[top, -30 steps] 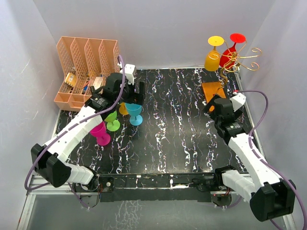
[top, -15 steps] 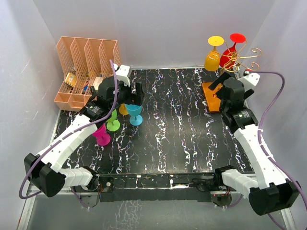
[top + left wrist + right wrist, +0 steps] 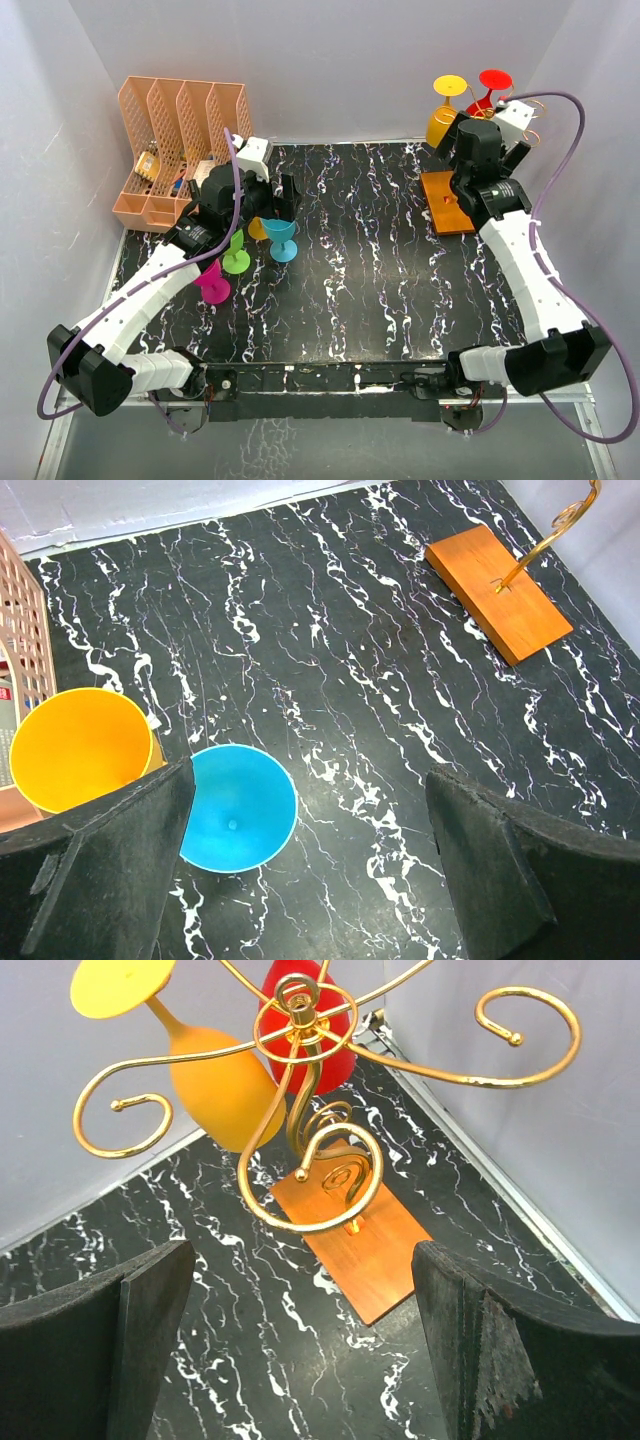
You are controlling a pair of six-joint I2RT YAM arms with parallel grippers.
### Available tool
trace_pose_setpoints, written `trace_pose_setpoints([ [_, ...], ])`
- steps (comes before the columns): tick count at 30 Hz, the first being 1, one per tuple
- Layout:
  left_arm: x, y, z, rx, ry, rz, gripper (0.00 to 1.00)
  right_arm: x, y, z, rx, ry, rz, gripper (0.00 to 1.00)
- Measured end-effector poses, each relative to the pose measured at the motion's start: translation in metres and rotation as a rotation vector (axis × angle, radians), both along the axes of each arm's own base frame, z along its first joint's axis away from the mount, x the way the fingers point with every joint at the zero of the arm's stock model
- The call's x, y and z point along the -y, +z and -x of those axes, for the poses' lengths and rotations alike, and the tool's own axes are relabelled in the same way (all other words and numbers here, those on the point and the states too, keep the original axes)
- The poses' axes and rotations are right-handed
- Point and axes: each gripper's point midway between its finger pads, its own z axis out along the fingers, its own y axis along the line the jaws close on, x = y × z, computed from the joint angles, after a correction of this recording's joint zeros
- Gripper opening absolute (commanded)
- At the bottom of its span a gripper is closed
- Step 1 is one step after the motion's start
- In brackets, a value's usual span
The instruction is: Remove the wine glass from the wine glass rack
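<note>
The wine glass rack (image 3: 300,1022) is gold wire with curled arms on an orange-brown base (image 3: 362,1243). In the right wrist view a yellow wine glass (image 3: 222,1092) and a red wine glass (image 3: 308,1052) hang upside down from it. In the top view they show at the back right, the yellow glass (image 3: 443,112) and the red glass (image 3: 488,92). My right gripper (image 3: 305,1360) is open and empty, raised just in front of the rack, and partly hides it in the top view (image 3: 474,142). My left gripper (image 3: 310,880) is open and empty above the blue glass (image 3: 238,805).
A blue glass (image 3: 283,238), an orange glass (image 3: 82,748), a green glass (image 3: 236,256) and a magenta glass (image 3: 211,279) stand on the black marbled table at the left. A peach file organizer (image 3: 180,145) stands at the back left. Walls close in behind and beside the rack.
My right arm has lifted and swung back from beside the base up to the rack's top. My left gripper has shifted only slightly above the standing glasses.
</note>
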Motion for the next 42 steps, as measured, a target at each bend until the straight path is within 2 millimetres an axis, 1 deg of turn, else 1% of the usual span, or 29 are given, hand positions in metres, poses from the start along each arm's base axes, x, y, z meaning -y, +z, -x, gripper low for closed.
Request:
trace_pose_setpoints([
  [2,0.000,0.000,0.000,0.000,0.000,0.001,0.97,0.002,-0.004,-0.005,-0.032,-0.003,0.019,0.99],
  [11,0.003,0.001,0.001,-0.003,-0.015,0.015,0.97,0.022,-0.009,-0.023,-0.122,-0.063,0.064,0.99],
  [14,0.004,0.001,0.002,-0.005,-0.017,0.017,0.97,0.026,-0.009,-0.030,-0.141,-0.070,0.066,0.99],
  [17,0.004,0.000,0.002,-0.008,-0.018,0.018,0.97,0.030,-0.011,-0.031,-0.158,-0.077,0.069,0.99],
  [21,0.006,-0.001,0.002,-0.014,-0.021,0.019,0.97,0.037,-0.016,-0.028,-0.184,-0.085,0.066,0.99],
  [27,0.009,-0.001,0.004,-0.018,-0.040,0.026,0.97,0.052,-0.014,-0.024,-0.178,-0.100,0.042,0.99],
  [30,0.009,-0.002,0.004,-0.020,-0.044,0.027,0.97,0.056,-0.010,-0.014,-0.175,-0.102,0.037,0.99],
  [35,0.011,-0.003,0.004,-0.026,-0.050,0.029,0.97,0.056,-0.003,0.005,-0.166,-0.095,0.034,0.99],
  [39,0.011,-0.003,0.005,-0.029,-0.052,0.033,0.97,0.058,0.002,0.014,-0.153,-0.098,0.034,0.99],
  [42,0.012,-0.004,0.005,-0.032,-0.055,0.033,0.97,0.058,0.001,0.020,-0.153,-0.097,0.033,0.99],
])
